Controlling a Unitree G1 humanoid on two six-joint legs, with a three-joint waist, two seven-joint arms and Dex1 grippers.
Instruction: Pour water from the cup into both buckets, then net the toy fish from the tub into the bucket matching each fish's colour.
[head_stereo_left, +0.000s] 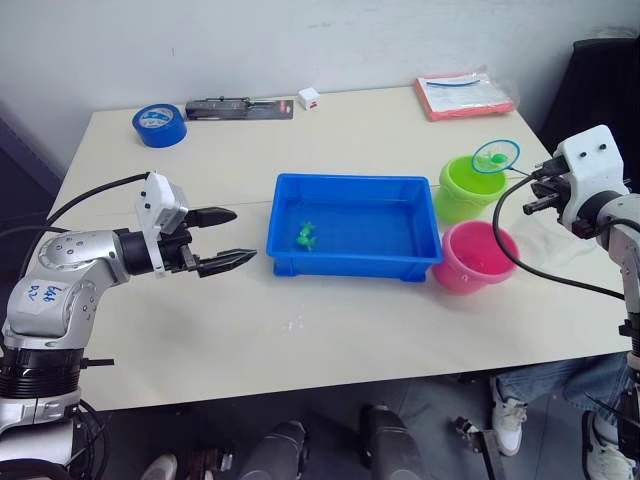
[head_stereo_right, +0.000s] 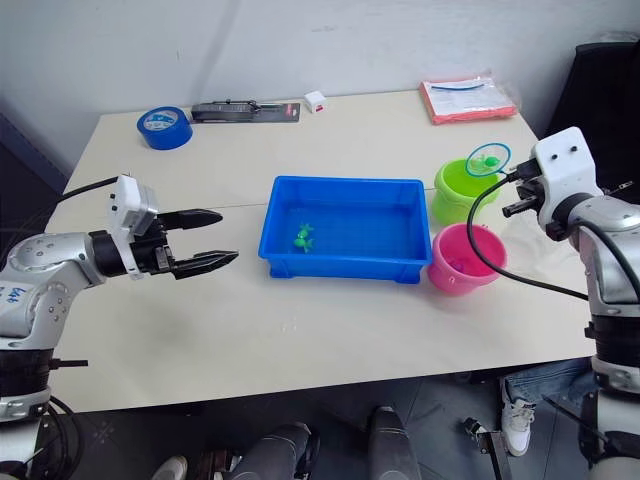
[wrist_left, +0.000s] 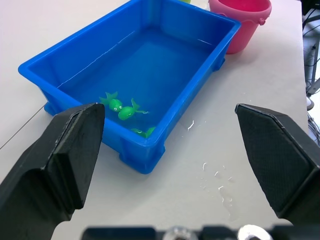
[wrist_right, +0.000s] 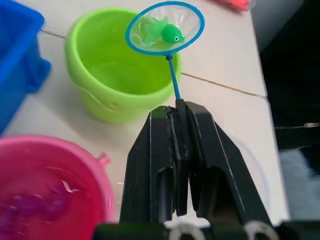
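The right gripper (wrist_right: 181, 107) pinches the net (wrist_right: 165, 27), a green fish (wrist_right: 171, 33) inside, above the green bucket (head_stereo_left: 470, 188). The left gripper (head_stereo_left: 228, 238) gapes wide, empty, left of the tub (head_stereo_left: 352, 262).

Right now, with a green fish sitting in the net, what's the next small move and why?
Probably tip the net so its green fish drops into the green bucket. The right gripper is shut on the net's handle, the hoop hangs over that bucket's far rim, and the colours match.

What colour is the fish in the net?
Green; the fish in the net shows best in the right wrist view.
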